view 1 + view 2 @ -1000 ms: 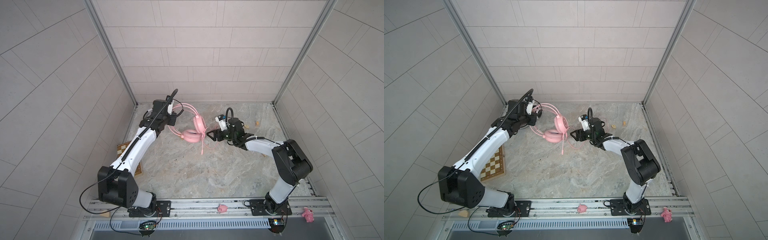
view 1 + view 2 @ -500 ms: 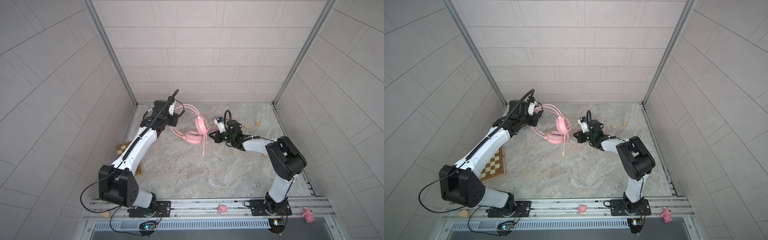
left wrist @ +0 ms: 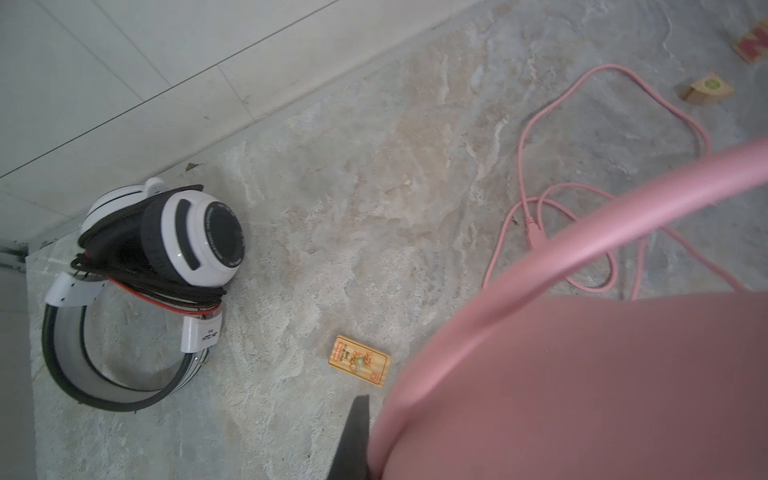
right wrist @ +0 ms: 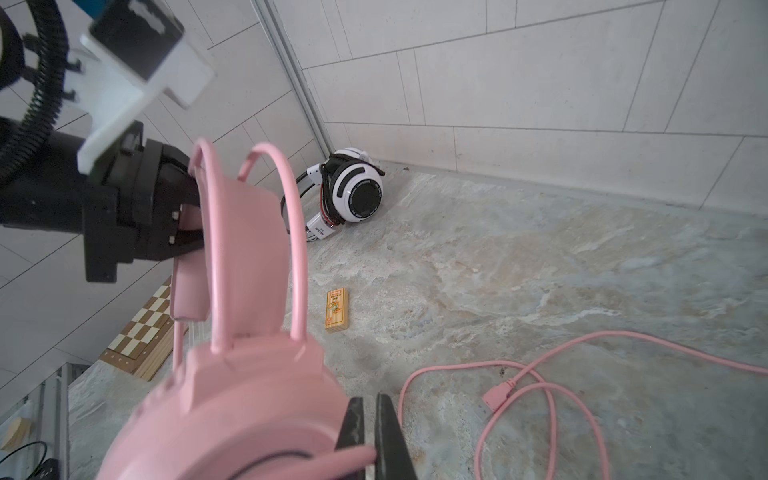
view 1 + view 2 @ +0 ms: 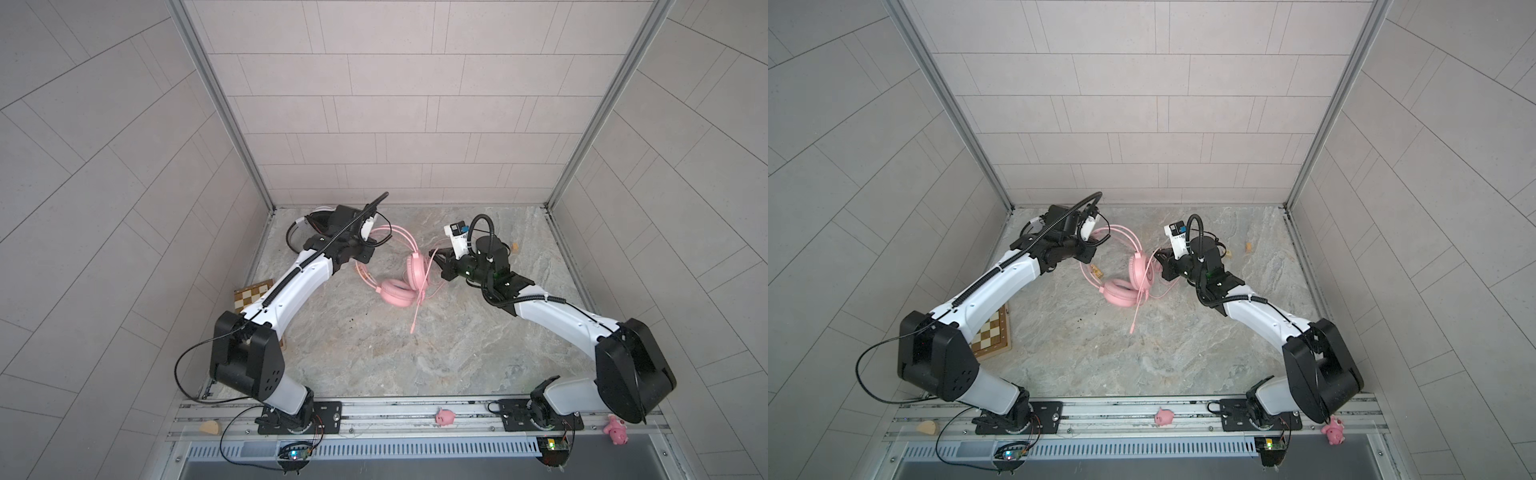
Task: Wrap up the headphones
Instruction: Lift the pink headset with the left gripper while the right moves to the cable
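Note:
The pink headphones (image 5: 417,270) (image 5: 1140,270) hang over the middle of the stone floor, lower ear cup (image 5: 397,293) near the surface. My left gripper (image 5: 365,251) (image 3: 370,419) is shut on their band (image 3: 582,374); one black finger (image 3: 355,436) shows beside it. Right of the upper cup, my right gripper (image 5: 436,254) (image 4: 370,405) is shut on the pink cable (image 4: 353,457). The rest of that cable (image 4: 540,386) (image 3: 540,199) lies in loose loops on the floor. The white headphones (image 3: 183,237) (image 4: 359,193) sit in the far left corner, black cable wound round them.
A small wooden picture tile (image 3: 359,361) (image 4: 337,311) lies below the pink band. A chessboard (image 5: 253,295) (image 5: 990,336) lies at the left wall. Small wooden blocks (image 3: 710,87) (image 5: 1249,248) sit at the back right. Pink pig toys (image 5: 444,417) rest on the front rail.
My right gripper has moved a little to the right and back and closed on the pink cable. The left gripper keeps its hold on the band, having moved a little to the right and front.

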Available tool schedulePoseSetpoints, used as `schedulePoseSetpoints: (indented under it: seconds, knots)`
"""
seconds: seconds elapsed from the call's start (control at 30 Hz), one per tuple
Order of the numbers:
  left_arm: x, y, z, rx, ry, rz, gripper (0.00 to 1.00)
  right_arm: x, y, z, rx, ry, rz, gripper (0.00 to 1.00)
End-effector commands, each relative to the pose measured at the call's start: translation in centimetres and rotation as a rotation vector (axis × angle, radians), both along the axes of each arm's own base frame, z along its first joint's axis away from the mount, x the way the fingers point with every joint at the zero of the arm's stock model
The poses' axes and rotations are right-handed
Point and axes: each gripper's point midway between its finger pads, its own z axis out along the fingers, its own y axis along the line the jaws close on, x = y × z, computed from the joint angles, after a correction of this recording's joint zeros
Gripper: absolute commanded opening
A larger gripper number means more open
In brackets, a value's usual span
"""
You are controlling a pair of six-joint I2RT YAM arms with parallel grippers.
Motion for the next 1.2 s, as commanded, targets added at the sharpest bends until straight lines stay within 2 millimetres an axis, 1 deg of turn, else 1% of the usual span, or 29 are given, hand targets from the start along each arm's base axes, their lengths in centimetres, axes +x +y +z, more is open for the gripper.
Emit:
schedulePoseSetpoints:
  seconds: [0.0, 0.03, 0.13, 0.23, 0.4, 0.53, 0.7, 0.77, 0.87, 0.97, 1.1, 1.17]
  knots:
    - [-0.7, -2.9, 1.1, 0.005, -0.007, -0.114, 0.0, -0.3, -1.2, -0.3, -0.057, -0.013, -0.048, 0.0]
    - [-1.1, -3.8, 0.8, 0.014, 0.012, -0.155, 0.0, -0.2, -1.5, -0.3, -0.066, -0.019, -0.058, 0.0]
    - [-2.2, -6.0, 0.3, -0.009, 0.07, -0.243, 0.0, 0.1, -2.0, -1.0, -0.093, -0.009, -0.089, 0.0]
    - [-3.1, -7.8, 0.6, -0.086, 0.112, -0.317, 0.0, 0.8, -2.5, -1.9, -0.127, 0.023, -0.127, 0.0]
    - [-4.1, -10.0, 1.0, -0.214, 0.157, -0.367, 0.0, 1.7, -2.8, -3.7, -0.163, 0.076, -0.155, 0.0]
    - [-4.3, -10.1, 1.7, -0.235, 0.137, -0.377, 0.0, 2.1, -2.1, -5.6, -0.176, 0.129, -0.131, 0.0]
    - [-4.9, -10.1, 4.0, -0.279, 0.062, -0.395, 0.0, 2.4, -0.6, -7.4, -0.147, 0.184, -0.077, 0.0]
    - [-5.0, -9.9, 4.8, -0.294, 0.036, -0.391, 0.0, 2.3, 0.0, -7.7, -0.124, 0.192, -0.047, 0.02]
    - [-5.1, -9.8, 6.0, -0.33, 0.011, -0.392, 0.0, 2.1, 0.7, -8.1, -0.098, 0.199, -0.009, 0.08]
    - [-5.1, -9.7, 6.9, -0.377, 0.0, -0.389, 0.0, 2.0, 1.0, -8.1, -0.086, 0.203, 0.008, 0.17]
    - [-5.3, -10.1, 7.4, -0.418, 0.01, -0.398, 0.0, 1.4, 1.7, -6.7, -0.039, 0.164, 0.051, 0.29]
    - [-5.4, -10.2, 7.7, -0.436, 0.015, -0.404, 0.0, 1.4, 1.8, -6.4, -0.03, 0.161, 0.056, 0.33]
